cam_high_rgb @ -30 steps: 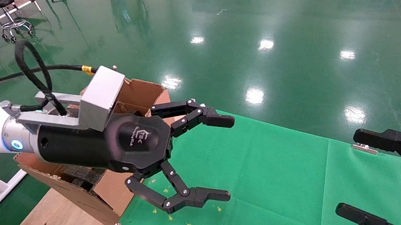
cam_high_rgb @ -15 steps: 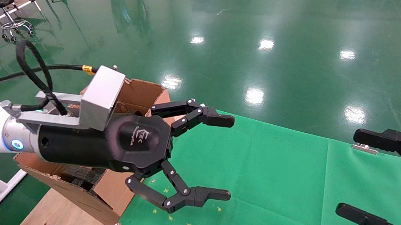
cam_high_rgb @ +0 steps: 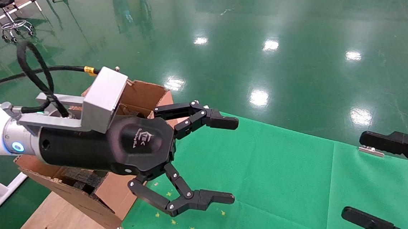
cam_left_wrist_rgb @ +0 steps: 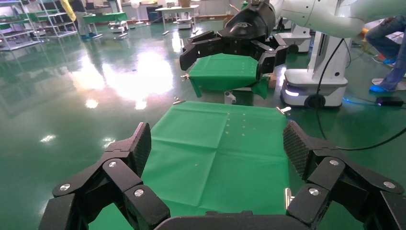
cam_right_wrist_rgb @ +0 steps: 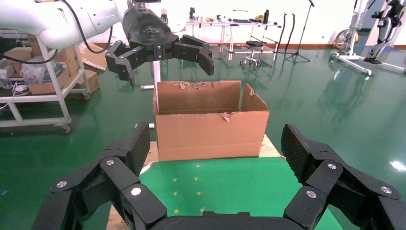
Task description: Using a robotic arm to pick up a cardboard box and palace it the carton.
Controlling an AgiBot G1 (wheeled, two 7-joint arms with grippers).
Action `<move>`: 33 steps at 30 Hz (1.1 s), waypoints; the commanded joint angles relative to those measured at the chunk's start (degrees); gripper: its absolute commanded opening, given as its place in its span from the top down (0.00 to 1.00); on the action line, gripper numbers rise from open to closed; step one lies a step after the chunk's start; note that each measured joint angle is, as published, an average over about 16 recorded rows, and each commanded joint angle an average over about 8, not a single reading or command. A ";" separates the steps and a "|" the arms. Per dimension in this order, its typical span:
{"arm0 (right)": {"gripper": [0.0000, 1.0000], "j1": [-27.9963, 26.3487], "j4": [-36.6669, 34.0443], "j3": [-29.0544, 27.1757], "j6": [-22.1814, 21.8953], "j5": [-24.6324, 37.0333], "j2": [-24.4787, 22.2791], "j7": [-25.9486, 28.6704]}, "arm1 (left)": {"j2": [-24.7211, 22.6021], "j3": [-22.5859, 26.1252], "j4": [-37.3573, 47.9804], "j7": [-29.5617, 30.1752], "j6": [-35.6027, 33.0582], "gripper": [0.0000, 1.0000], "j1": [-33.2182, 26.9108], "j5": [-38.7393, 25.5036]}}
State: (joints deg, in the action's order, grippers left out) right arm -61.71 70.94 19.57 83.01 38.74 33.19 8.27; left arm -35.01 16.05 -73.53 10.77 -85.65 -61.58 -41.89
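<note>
No cardboard box is visible on the cloth; left gripper [cam_high_rgb: 218, 162] hangs wide open, empty, beside the carton [cam_high_rgb: 144, 96]; right gripper [cam_high_rgb: 382, 181] open too.

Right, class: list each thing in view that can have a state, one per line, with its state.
left hand: open, empty, held in the air over the green cloth's edge beside the carton.
right hand: open, empty, above the cloth's other side.
carton: upright, top open, flaps torn; dark foam visible inside in the head view.
green cloth: spread flat, creased, with small yellow flecks.
</note>
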 commanded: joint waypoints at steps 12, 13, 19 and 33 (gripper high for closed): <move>0.00 0.00 0.00 0.00 0.00 0.00 0.00 0.00 | 0.00 0.01 0.01 0.00 0.00 0.00 -0.02 -0.01; 0.00 0.00 0.00 0.00 0.00 0.00 0.00 0.00 | 0.00 0.01 0.01 0.00 0.00 0.00 -0.02 -0.01; 0.00 0.00 0.00 0.00 0.00 0.00 0.00 0.00 | 0.00 0.01 0.01 0.00 0.00 0.00 -0.02 -0.01; 0.00 0.00 0.00 0.00 0.00 0.00 0.00 0.00 | 0.00 0.01 0.01 0.00 0.00 0.00 -0.02 -0.01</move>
State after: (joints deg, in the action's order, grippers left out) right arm -61.71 70.94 19.57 83.01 38.74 33.19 8.27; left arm -35.01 16.06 -73.52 10.77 -85.65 -61.60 -41.90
